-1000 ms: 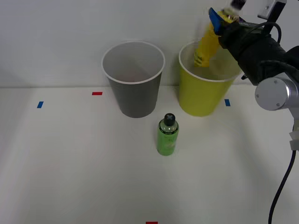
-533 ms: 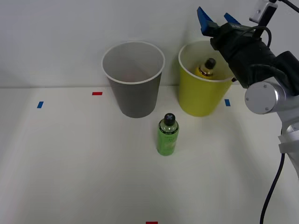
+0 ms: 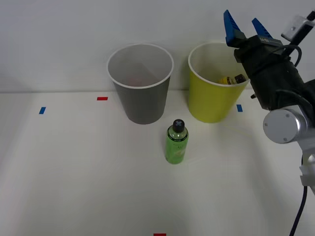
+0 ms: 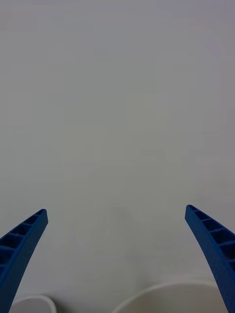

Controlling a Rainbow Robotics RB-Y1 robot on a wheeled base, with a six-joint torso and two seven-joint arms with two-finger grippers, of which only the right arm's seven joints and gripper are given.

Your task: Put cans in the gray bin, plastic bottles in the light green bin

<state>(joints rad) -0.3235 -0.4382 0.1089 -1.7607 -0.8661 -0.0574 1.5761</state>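
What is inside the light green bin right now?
The yellow bottle lies tipped inside the light green bin, black cap showing. The bin's wall hides its lower body and the bin floor.

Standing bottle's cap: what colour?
Black, on the green bottle; the front view shows it best.

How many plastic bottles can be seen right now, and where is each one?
2. The green bottle stands upright on the table in front of the two bins; the yellow bottle lies inside the light green bin. Others could be hidden inside the bins.

Black arm with a silver round joint, black cable, and blue ribbed tool [image 3: 244,23] fingers.
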